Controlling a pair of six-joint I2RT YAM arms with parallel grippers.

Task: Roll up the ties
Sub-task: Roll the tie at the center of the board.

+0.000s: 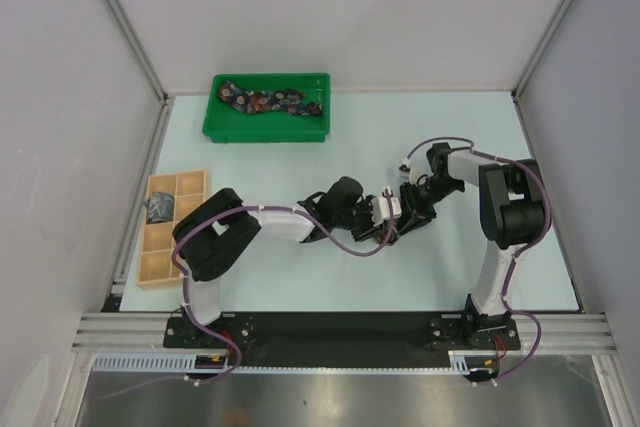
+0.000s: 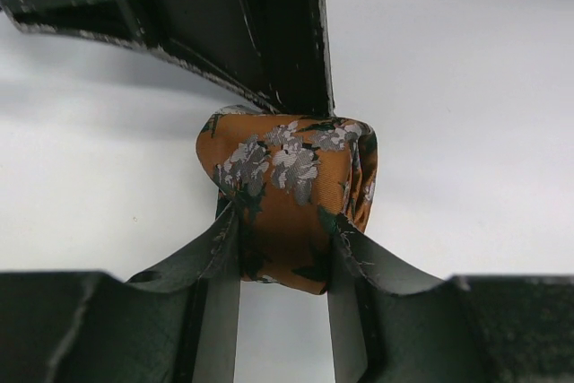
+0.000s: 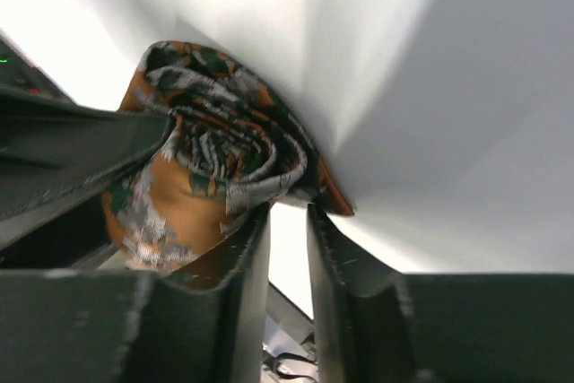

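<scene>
The rust-brown tie (image 2: 291, 177) with grey flowers is rolled into a tight coil (image 3: 211, 145) and held above the table in my left gripper. My left gripper (image 2: 283, 221) is shut on the roll, one finger on each side. My right gripper (image 3: 287, 208) is nearly closed, and its tips are parting at the lower edge of the coil. In the top view the two grippers meet at mid-table, left gripper (image 1: 385, 211) and right gripper (image 1: 408, 199), and they hide the roll. The dark navy floral tie (image 1: 272, 101) lies loose in the green tray. A grey-blue tie (image 1: 160, 208) sits rolled in the wooden box.
The green plastic tray (image 1: 215, 129) stands at the back of the table. The tan wooden compartment box (image 1: 180, 187) lies along the left edge. Purple cables loop from both arms over the middle of the table. White walls enclose the table at the back and sides.
</scene>
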